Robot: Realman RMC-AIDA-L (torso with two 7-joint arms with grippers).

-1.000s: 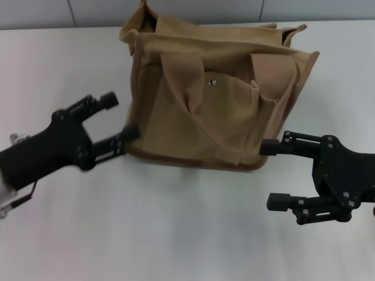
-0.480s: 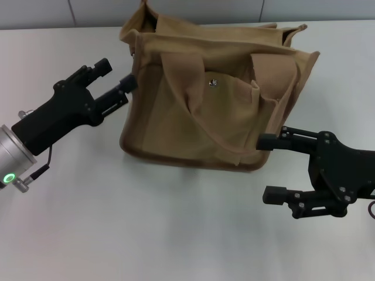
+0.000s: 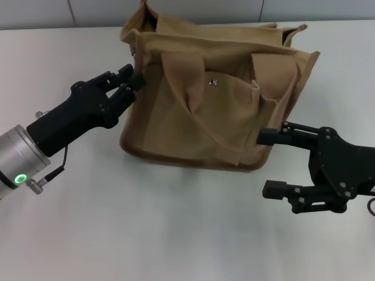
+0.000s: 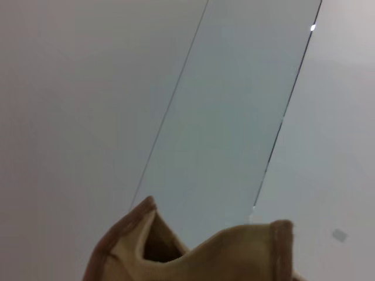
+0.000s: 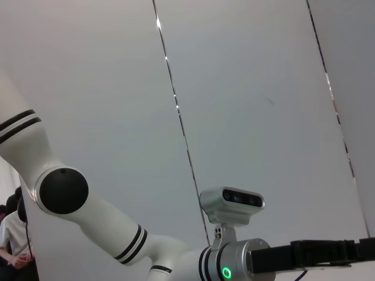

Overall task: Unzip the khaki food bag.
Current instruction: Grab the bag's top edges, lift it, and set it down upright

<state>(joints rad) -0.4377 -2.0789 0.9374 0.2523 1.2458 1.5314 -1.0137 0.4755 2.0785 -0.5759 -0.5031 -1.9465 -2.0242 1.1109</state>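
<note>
While the khaki food bag (image 3: 214,96) stands upright on the white bench (image 3: 146,222), toward its far edge, the left end effector (image 3: 130,82) is pressed against the bag's upper left corner with its fingers partly closed, though whether they actually pinch fabric or a zipper pull I cannot tell. The right end effector (image 3: 268,165) hangs just beside the bag's lower right corner, fingers wide apart and holding nothing. The likely trouble is that soft canvas gives way: a pull along the top seam with nothing bracing the other end could drag or tip the whole bag instead of running the zipper, and the loose strap handles (image 3: 193,88) draped down the front could snag a finger. Bare bench lies open in front and to both sides, while the rear wall sits close behind the bag
</note>
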